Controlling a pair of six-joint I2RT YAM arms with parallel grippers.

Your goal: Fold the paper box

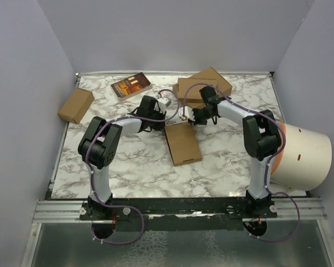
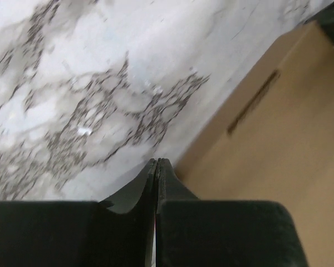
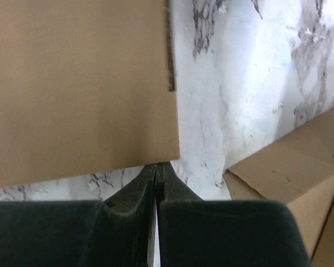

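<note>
While I lean over the surface (image 1: 228,167): white marble pattern under everything, both my arms reaching in toward the middle.
White drum (image 1: 303,158): big pale rounded thing off the right edge, beside my right arm.
Paper box (image 1: 182,143): flat brown cardboard, mid-surface, slightly skewed, its far end between my two wrists; my left wrist view shows a slit in its top face.
Stacked boxes (image 1: 203,83): two brown ones at the far edge, just behind my right wrist.
Carton (image 1: 75,105): thicker brown one, far left, well apart from the rest.
Book (image 1: 131,86): dark cover, far side, left of the stack.
Left fingers (image 2: 147,186): pressed together, nothing between them, tips over bare marble just beside the box's edge.
Right fingers (image 3: 145,189): pressed together, empty, tips right at the box's edge near a corner; touching or not, I cannot tell.
</note>
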